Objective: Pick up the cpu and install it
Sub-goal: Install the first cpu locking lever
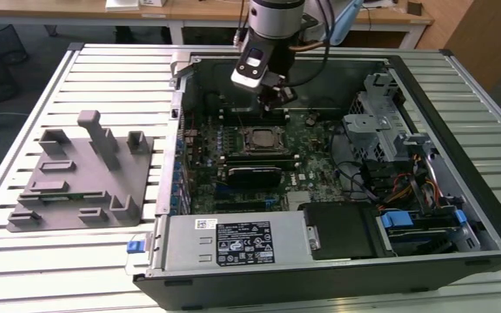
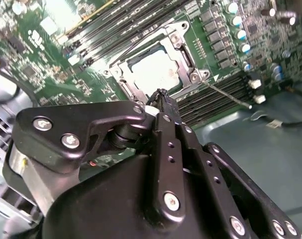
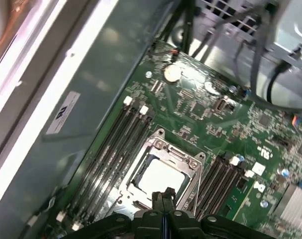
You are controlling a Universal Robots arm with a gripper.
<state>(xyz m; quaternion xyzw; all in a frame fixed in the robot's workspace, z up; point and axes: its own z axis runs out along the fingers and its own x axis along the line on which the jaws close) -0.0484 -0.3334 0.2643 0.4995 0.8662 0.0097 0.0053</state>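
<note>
Hovering just over the socket (image 3: 193,163), hand (image 3: 163,196) is pinching shut on nothing. The cpu (image 3: 160,177) is sitting inside the socket frame. Risk: if it's lying skewed, any downward nudge is going to damage the socket.

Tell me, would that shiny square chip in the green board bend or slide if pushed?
Probably not bend: the cpu has a flat metal top, so it looks stiff. It likely wouldn't slide either, since the metal frame surrounds it. That smooth shiny top may be slippery to grip.
</note>
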